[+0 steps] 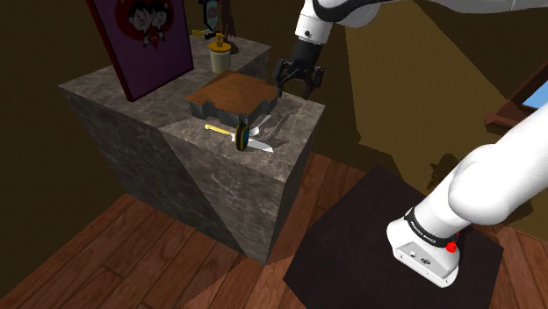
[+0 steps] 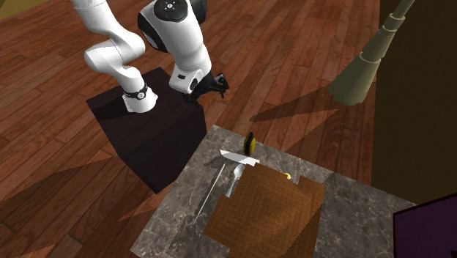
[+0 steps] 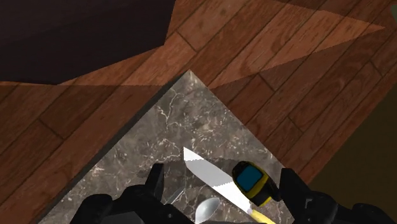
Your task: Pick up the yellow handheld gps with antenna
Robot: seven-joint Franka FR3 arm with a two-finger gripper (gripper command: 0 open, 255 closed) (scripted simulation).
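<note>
Stone counter (image 1: 189,132) on a wood floor: nothing picked up yet.
The GPS (image 3: 253,181) stood upright near the counter's corner, just beside a knife (image 3: 210,175), untouched. My claw (image 1: 298,88) hung above the counter, fingers spread wide and empty. As I judged it, lowering, gripping and lifting were all left to do.
</note>
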